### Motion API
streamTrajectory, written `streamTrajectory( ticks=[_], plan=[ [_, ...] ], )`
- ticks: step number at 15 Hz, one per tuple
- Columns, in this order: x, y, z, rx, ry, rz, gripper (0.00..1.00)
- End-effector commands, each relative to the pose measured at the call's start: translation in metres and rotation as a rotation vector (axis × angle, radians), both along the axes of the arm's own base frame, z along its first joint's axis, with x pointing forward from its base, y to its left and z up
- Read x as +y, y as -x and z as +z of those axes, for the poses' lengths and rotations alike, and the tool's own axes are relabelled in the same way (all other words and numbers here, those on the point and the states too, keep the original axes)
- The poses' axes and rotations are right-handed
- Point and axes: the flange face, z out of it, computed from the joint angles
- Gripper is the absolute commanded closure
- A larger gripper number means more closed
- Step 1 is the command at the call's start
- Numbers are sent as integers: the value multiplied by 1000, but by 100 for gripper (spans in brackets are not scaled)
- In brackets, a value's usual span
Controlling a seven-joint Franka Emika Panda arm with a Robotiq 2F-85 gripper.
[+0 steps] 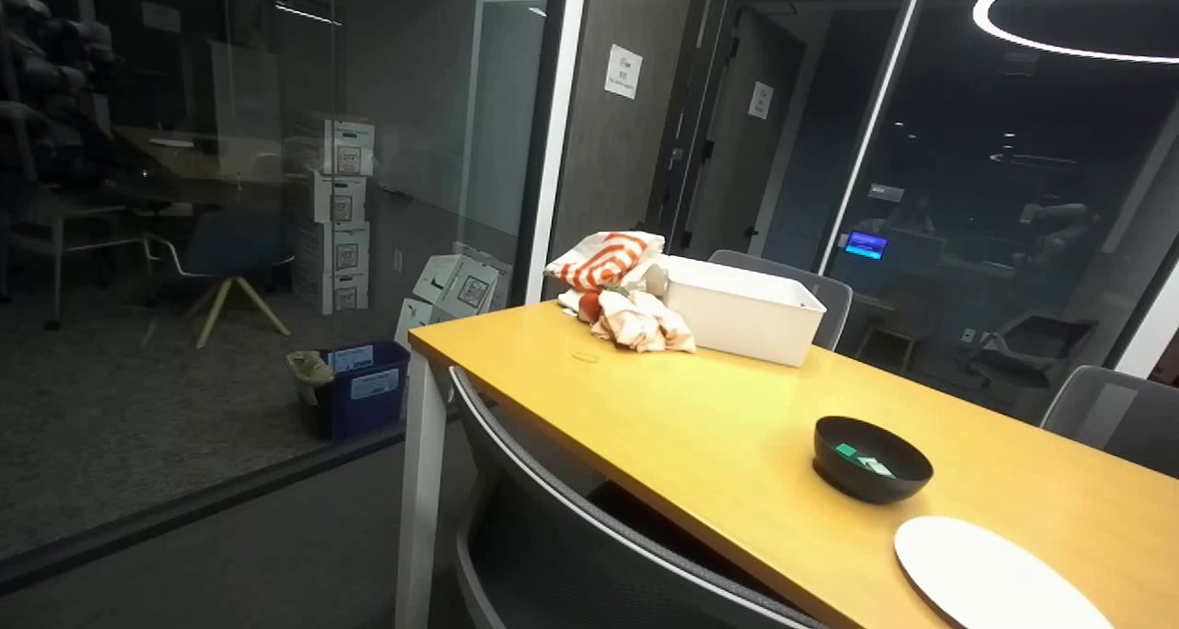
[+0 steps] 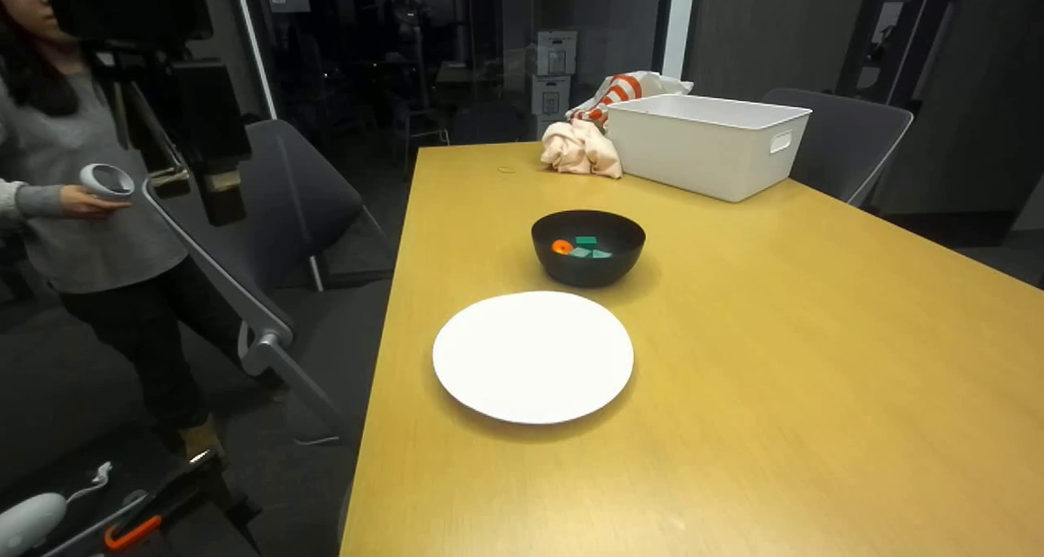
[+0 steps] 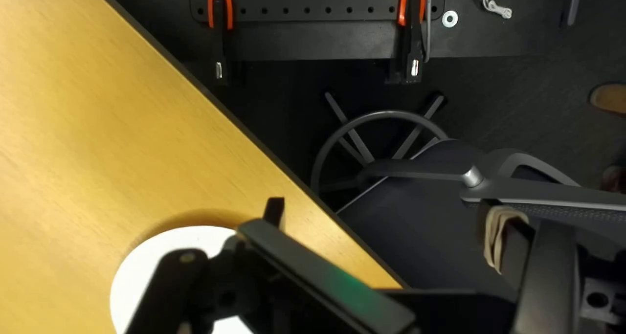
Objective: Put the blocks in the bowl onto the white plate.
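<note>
While the blocks (image 1: 846,449) lie in the bowl (image 1: 861,489) in an exterior view, the step in hand seems to be reaching for them. In an exterior view, an orange piece (image 2: 562,247) sits beside them; the white plate (image 2: 534,357) carries none. In the wrist view, the gripper (image 3: 384,219) has its jaws spread, grasping nothing; the next move likely calls for travelling above the bowl and descending onto one block.

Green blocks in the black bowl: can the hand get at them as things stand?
Probably yes: the hand is open, and nothing covers the green blocks. The black bowl and the orange piece beside them may leave little room.
</note>
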Motion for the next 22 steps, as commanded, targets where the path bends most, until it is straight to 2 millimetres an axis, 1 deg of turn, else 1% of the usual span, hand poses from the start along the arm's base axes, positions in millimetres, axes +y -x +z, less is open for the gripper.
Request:
streamTrajectory(
  ticks=[1, 2, 3, 5, 8, 10, 11, 14, 17, 19, 22],
  plan=[
    [40, -33, -1, 12, -22, 143, 0],
    [50, -44, -2, 1, -18, 172, 0],
    [61, -61, -1, -18, -16, 201, 0],
    [77, -88, 1, -47, -3, 254, 0],
    [86, -140, -4, -65, 63, 296, 0],
    [82, -177, -15, -61, 130, 301, 0],
    [77, -195, -23, -53, 163, 296, 0],
    [67, -250, -44, -44, 211, 280, 0],
    [69, -292, -62, -15, 222, 282, 0],
    [70, -316, -71, -6, 238, 295, 0],
    [67, -342, -82, -25, 259, 335, 0]
  ],
)
